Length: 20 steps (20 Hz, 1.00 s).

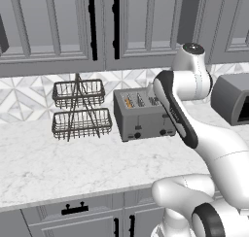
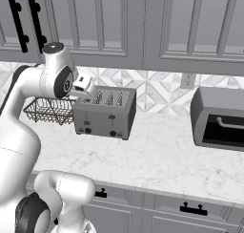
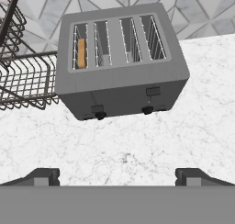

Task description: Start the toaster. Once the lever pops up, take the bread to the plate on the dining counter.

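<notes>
Boxy brushed-metal toaster [image 3: 121, 62] holds tan bread [image 3: 81, 53] (leftmost slot, seemingly square).

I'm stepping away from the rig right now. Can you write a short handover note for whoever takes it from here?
End effector: open, holding nothing, hovering above the counter in front of the toaster.
Bread: sitting in the toaster's leftmost slot.
Toaster: on the wall counter beside the wire basket rack.
Done: the lever for the bread's slot is pressed down.
Left: wait for the pop-up, carry the bread to the plate.
</notes>
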{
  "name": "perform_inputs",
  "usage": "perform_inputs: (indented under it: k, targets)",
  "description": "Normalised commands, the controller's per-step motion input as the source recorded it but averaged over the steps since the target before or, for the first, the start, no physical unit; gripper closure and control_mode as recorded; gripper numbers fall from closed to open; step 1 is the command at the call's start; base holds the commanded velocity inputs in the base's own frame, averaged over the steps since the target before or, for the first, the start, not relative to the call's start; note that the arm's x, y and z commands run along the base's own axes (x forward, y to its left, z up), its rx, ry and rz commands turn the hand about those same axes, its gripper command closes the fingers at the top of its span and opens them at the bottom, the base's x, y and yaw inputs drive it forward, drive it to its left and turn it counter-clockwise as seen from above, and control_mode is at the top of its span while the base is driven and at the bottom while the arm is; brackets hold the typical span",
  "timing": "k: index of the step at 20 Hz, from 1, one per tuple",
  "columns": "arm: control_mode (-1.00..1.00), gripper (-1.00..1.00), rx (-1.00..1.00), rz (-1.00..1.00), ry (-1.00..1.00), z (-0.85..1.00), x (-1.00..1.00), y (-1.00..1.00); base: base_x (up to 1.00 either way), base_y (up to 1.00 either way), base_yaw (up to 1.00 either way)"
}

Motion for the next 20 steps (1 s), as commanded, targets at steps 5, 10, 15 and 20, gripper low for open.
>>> perform_inputs:
  k: [5, 10, 15, 20]
  targets:
    - [-1.00, -1.00, 0.00, 0.00, 0.00, 0.00, 0.00, 0.00, 0.00, 0.00, 0.00]
    - [-1.00, -1.00, 0.00, 0.00, 0.00, 0.00, 0.00, 0.00, 0.00, 0.00, 0.00]
    - [-1.00, -1.00, 0.00, 0.00, 0.00, 0.00, 0.00, 0.00, 0.00, 0.00, 0.00]
    - [-1.00, -1.00, 0.00, 0.00, 0.00, 0.00, 0.00, 0.00, 0.00, 0.00, 0.00]
